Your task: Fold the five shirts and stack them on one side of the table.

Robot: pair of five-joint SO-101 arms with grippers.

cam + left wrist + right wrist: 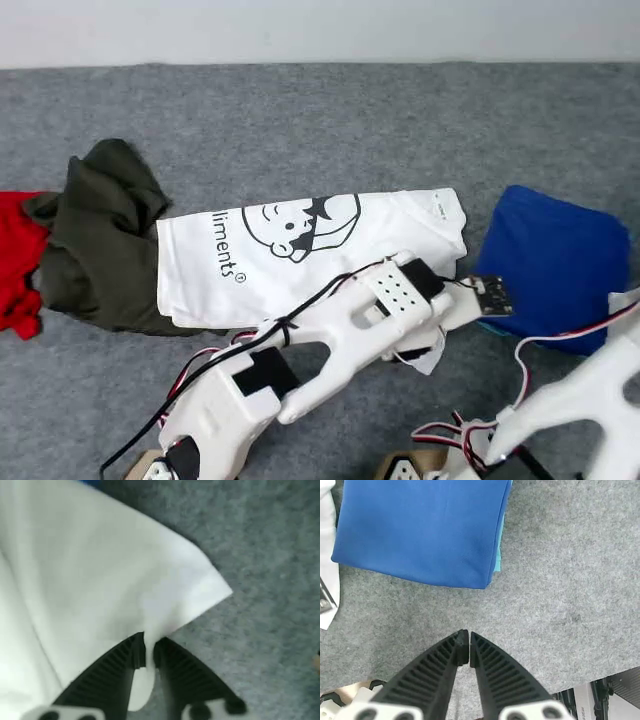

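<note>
— Which step were you on?
— Folding the white shirt [270, 255], which lay flat mid-table. Your left gripper [149, 652] was clamped on its thin, limp near edge. I'd judge the next move was lifting that edge across without dragging.
— And the right gripper [469, 647]?
— Pinched together on nothing, above the felt table [400, 120] beside the smooth folded blue shirt [420, 530] at the right edge.

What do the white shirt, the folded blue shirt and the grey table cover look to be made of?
White shirt: thin, soft knit, likely cotton jersey, matte; it drapes and creases where the left gripper pinches its edge.
Blue shirt: smooth matte knit, probably cotton or a blend; fine texture, soft folded edge.
Table cover: grey felt or low-pile carpet; fuzzy, mottled fibres.
</note>
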